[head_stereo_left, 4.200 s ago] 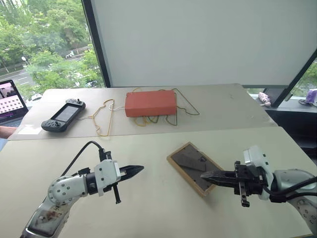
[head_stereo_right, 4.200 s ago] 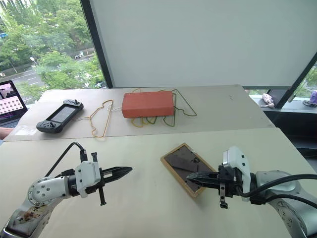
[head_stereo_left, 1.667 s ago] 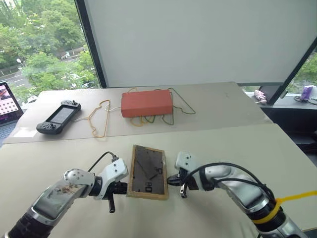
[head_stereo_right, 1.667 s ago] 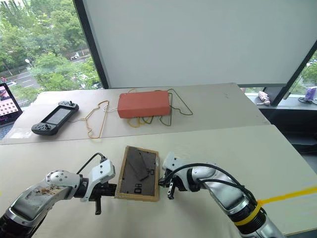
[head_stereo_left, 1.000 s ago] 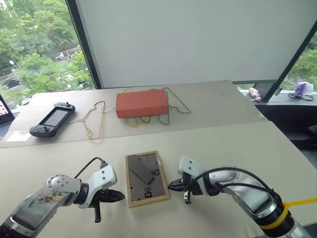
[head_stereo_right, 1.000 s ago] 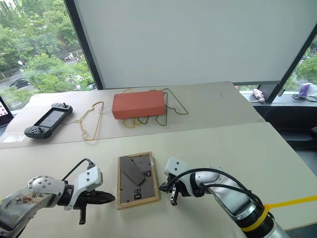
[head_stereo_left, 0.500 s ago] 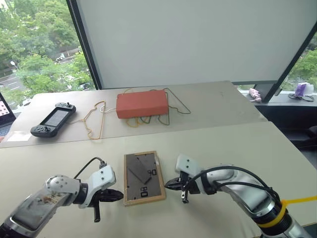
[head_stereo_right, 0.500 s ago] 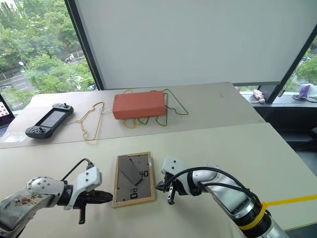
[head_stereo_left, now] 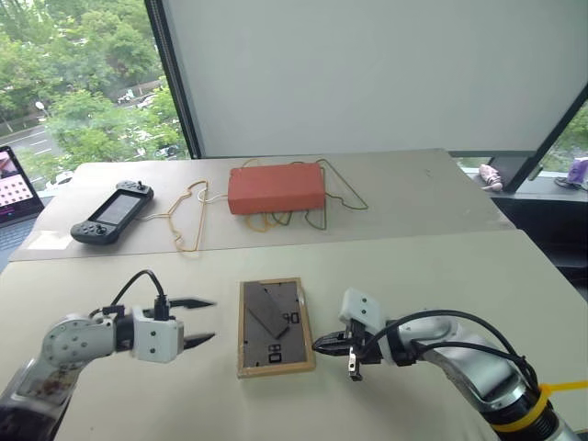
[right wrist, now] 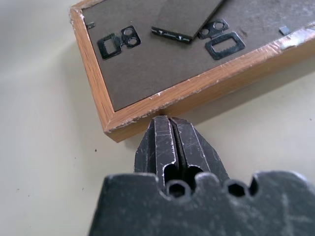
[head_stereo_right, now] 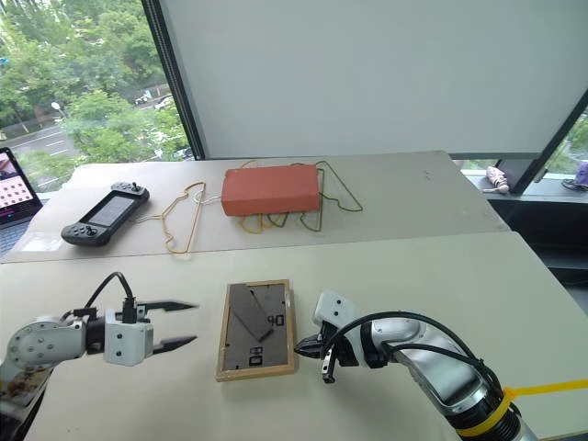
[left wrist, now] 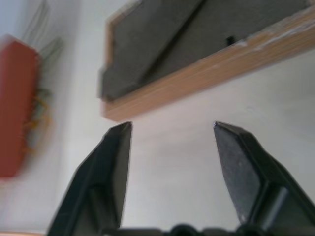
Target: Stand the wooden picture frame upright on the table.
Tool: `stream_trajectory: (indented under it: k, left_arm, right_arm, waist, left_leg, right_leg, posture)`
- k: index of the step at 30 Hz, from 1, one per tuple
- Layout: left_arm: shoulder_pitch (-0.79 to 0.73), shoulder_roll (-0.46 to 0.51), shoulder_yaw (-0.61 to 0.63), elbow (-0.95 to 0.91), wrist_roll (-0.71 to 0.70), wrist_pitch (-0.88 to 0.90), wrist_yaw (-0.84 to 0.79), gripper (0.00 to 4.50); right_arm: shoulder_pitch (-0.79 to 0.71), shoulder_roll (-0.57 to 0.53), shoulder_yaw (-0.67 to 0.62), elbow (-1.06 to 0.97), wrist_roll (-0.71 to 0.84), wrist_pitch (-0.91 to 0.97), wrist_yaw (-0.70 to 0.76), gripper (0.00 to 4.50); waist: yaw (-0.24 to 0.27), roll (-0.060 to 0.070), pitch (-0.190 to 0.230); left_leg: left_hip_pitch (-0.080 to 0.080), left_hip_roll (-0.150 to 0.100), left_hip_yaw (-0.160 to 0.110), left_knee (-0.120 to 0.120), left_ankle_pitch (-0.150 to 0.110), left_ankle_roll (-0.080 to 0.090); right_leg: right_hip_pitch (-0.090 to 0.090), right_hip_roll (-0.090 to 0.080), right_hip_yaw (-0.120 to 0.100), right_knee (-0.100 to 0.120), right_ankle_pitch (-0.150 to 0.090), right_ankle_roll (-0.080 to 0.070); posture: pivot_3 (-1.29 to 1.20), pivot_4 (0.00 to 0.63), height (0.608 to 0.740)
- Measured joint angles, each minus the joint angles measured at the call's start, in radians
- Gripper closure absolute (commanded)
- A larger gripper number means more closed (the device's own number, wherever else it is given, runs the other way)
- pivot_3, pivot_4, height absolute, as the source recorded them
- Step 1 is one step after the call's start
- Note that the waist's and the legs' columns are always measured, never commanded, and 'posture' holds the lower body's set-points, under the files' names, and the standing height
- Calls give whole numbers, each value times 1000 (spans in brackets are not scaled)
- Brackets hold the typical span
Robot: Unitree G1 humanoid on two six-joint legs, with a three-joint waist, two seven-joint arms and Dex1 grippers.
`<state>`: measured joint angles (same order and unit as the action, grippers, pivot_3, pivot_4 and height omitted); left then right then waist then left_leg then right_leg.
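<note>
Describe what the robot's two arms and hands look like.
Both arms are silver-grey metal with white wrist blocks and looping black cables. The left hand and right hand each have two tapered black fingers. A yellow band wraps the right arm; the left arm shows rusty scuffs.

I'm getting soft, even daylight from the window [head_stereo_left: 87, 101] at the far left — bright trees outside, no harsh glare on the counter [head_stereo_left: 441, 276]. Shadows are faint; a thin one sits under the wooden picture frame [head_stereo_left: 274, 328]. Both eye views are sharp. The left wrist view is blurred — the orange-red box [left wrist: 17, 105] smears there. The right wrist view is crisp on the frame's edge, softer up close.
</note>
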<state>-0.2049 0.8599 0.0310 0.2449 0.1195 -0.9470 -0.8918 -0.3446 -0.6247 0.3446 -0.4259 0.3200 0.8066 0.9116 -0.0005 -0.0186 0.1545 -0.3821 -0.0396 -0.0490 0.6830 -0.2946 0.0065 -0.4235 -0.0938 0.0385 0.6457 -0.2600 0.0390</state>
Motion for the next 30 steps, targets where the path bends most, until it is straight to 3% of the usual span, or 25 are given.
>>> stream_trajectory:
  k: [8,15,20,26,29,30]
  left_arm:
    - [-58,-75,-107,166,128,-211,138,60]
    - [-63,-71,-142,188,144,-231,198,60]
    - [-69,-85,-171,178,155,-224,236,60]
    - [-48,-82,-202,152,124,-208,253,60]
    - [-30,-72,-225,131,93,-205,249,710]
    - [-25,-61,-235,122,72,-203,243,1112]
  right_arm:
    - [-87,27,47,98,-23,47,-8,4500]
    - [-143,54,102,106,-41,81,-7,4500]
    - [-157,131,166,75,-37,139,-32,4500]
    - [-150,120,161,63,-24,157,-47,4500]
    - [-148,100,149,63,-22,157,-48,4500]
    - [-147,95,145,63,-21,156,-48,4500]
  waist:
    - [-20,0,0]
    - [-22,0,0]
    - [-21,0,0]
    - [-17,0,0]
    - [-18,0,0]
    - [-18,0,0]
  left_leg:
    - [0,1,0,1,0,1]
    - [4,1,1,1,0,1]
    - [4,1,1,1,0,1]
    - [3,0,1,3,0,1]
    - [2,1,0,3,0,1]
    - [3,1,0,3,0,1]
  right_leg:
    - [-2,2,-2,3,0,0]
    - [0,2,-2,4,0,0]
    - [-1,2,-2,6,0,0]
    - [0,1,-2,5,0,0]
    - [0,2,-2,5,0,0]
    - [0,2,-3,5,0,0]
  posture:
    - [0,150,740]
    - [0,150,740]
    - [0,150,740]
    - [0,150,740]
    - [0,150,740]
    - [0,150,740]
